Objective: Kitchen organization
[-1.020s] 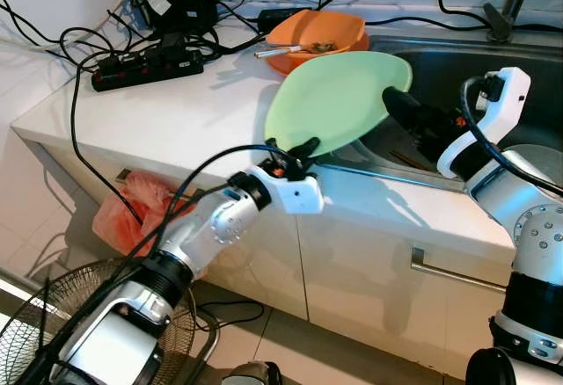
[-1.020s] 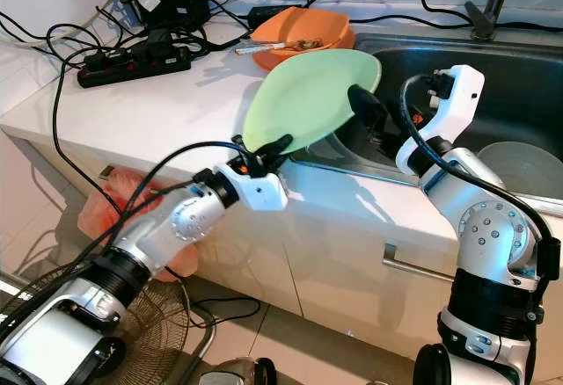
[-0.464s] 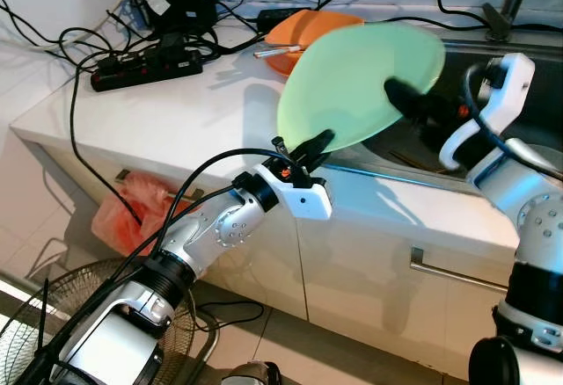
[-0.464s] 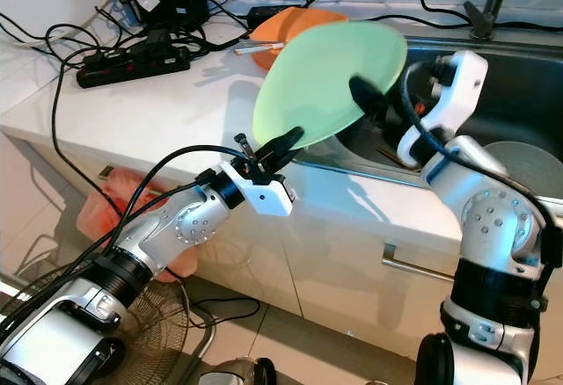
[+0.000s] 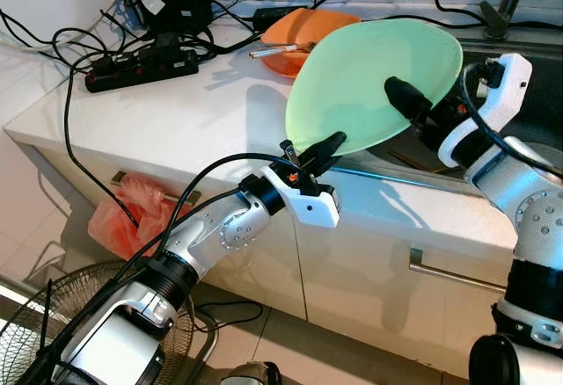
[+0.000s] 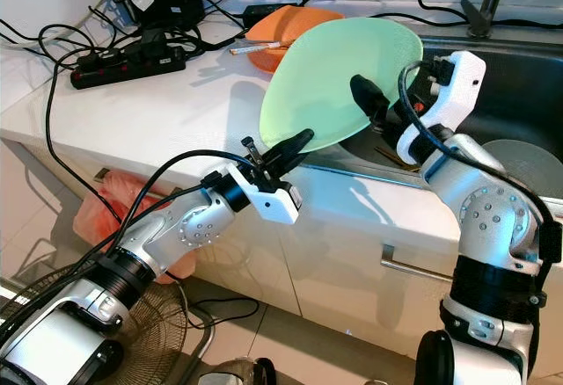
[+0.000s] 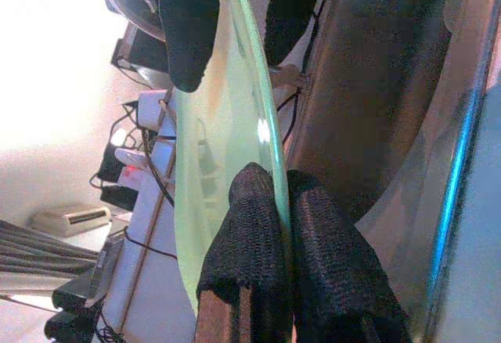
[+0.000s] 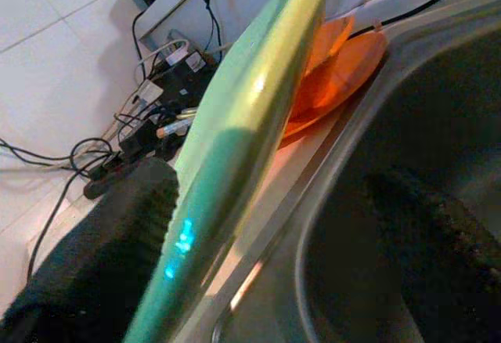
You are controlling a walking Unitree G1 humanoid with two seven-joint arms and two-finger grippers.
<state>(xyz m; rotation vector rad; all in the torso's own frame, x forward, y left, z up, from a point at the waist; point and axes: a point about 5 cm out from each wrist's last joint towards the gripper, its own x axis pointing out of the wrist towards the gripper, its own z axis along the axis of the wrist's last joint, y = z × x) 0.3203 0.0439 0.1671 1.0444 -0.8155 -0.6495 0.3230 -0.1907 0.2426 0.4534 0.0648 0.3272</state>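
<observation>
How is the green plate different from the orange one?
The green plate is held up in the air, tilted, by the left gripper; the orange plate sits flat on the white counter. The green plate looks bare, while the orange plate has chopsticks and scraps on it. The green plate also looks bigger. Both are smooth and plain-coloured.

Power strip (image 5: pixel 141 66), red bag (image 5: pixel 127 215), fan (image 5: pixel 26 350)

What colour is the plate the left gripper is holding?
Pale green, plain; the plate shows best in the left eye view.
</observation>
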